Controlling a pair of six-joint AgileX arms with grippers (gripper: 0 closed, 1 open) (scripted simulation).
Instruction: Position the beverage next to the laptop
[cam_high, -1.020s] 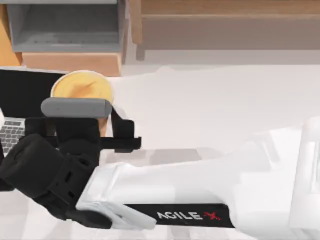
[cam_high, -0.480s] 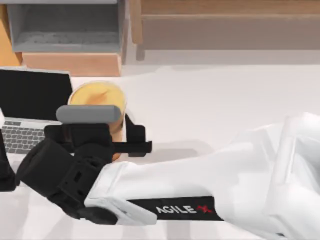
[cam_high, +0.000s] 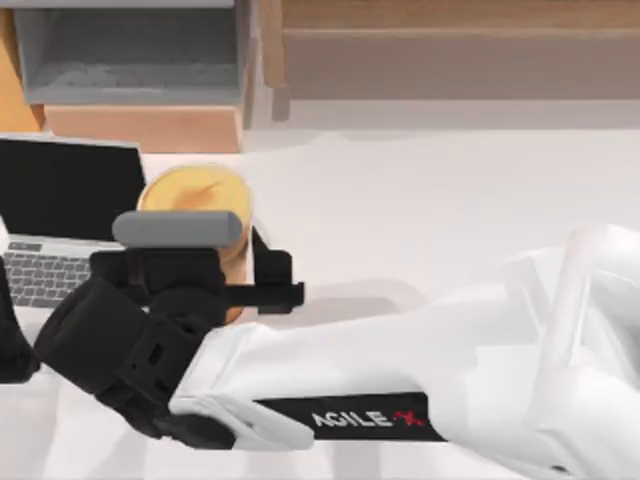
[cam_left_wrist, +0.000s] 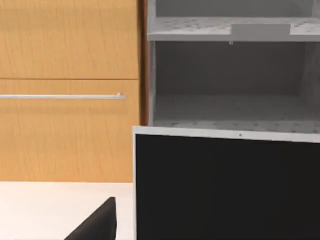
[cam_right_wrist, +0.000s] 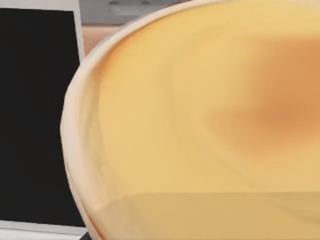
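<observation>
Cup (cam_high: 192, 190) stands just beside the laptop (cam_high: 62, 200), at its 3 o'clock. Right gripper (cam_high: 215, 270) jaw state cannot be told. Withdrawing carelessly could tip the cup against the screen.

beverage (cam_high: 193, 190): lower half tucked under right gripper (cam_high: 215, 285), so grip unclear
laptop (cam_high: 60, 215): chopped off at 9 o'clock edge, front keys buried under arm
</observation>
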